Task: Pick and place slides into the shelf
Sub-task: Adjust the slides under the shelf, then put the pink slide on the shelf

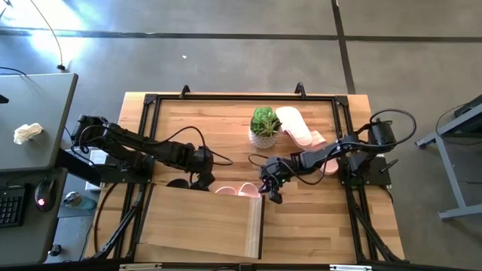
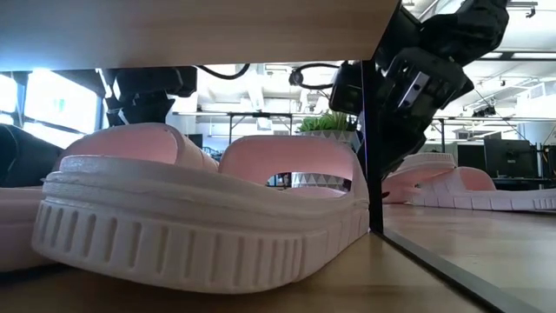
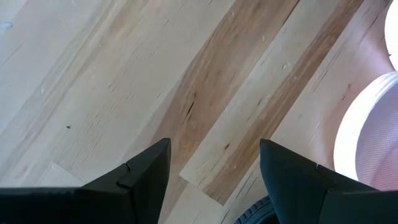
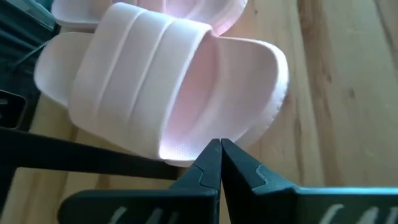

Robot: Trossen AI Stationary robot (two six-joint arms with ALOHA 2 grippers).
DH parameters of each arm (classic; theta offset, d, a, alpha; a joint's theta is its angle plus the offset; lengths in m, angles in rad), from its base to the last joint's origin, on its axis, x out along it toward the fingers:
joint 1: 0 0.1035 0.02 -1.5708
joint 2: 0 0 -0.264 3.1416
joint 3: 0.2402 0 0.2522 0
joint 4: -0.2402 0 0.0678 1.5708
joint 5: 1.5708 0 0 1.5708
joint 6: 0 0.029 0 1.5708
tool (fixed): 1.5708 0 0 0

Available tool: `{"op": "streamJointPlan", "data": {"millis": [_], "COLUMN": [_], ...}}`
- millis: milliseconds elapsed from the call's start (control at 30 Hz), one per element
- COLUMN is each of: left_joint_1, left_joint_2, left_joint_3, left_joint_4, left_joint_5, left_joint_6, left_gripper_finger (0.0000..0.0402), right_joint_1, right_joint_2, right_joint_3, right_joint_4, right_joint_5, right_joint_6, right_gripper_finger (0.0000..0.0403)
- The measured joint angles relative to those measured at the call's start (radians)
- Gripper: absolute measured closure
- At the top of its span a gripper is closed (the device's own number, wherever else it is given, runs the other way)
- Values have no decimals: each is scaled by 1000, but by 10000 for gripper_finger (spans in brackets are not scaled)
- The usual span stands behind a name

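Two light pink slides (image 1: pixel 237 190) lie flat on the table, half under the far edge of the light-wood shelf (image 1: pixel 199 222). The low view shows one (image 2: pixel 200 217) under the shelf's top panel. My right gripper (image 1: pixel 271 190) is shut at the end of the right-hand slide (image 4: pixel 168 81), beside the shelf's dark side edge (image 2: pixel 373 148). My left gripper (image 3: pixel 214 162) is open above bare table, left of those slides, with a pink slide (image 3: pixel 373 137) off to one side. Something black (image 1: pixel 179 183) shows at the shelf's far edge. Two more pink slides (image 1: pixel 297 124) lie by the plant. My right gripper has its shut fingertips (image 4: pixel 211 155) at the rounded end rim (image 4: pixel 186 149) of the pink slide, slanting down from the table's right side. The slide lies flat on its sole on the table. Whether the tips press the rim or stand just off it, I cannot tell.
A small potted plant (image 1: pixel 263 126) stands at the table's far middle. A black frame (image 1: pixel 151 102) runs around the tabletop. Bare wood (image 1: pixel 316 226) lies right of the shelf. A grey desk with a keyboard (image 1: pixel 11 203) stands left of the table.
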Motion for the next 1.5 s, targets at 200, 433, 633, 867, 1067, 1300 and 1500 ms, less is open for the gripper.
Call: {"op": "streamJointPlan", "data": {"millis": [200,433,633,867,1067,1300,1500], "left_joint_1": [0,0,0,0,0,0,0], "left_joint_2": [0,0,0,0,0,0,0], "left_joint_3": [0,0,0,0,0,0,0], "left_joint_4": [2,22,29,29,29,33,40], "left_joint_5": [-1,-1,-1,-1,-1,-25,-55], "left_joint_6": [0,0,0,0,-4,-2,2], "left_gripper_finger": [172,172,172,172,172,172,172], "right_joint_1": [-17,-19,-23,-23,-23,-27,-37], "right_joint_2": [25,66,67,67,62,19,9], "right_joint_3": [0,0,0,0,0,0,0], "right_joint_4": [7,65,98,106,115,72,34], "right_joint_5": [13,12,29,30,56,138,152], "right_joint_6": [-17,-13,-8,-6,-3,-17,-15], "right_gripper_finger": [403,403,403,403,403,403,403]}}
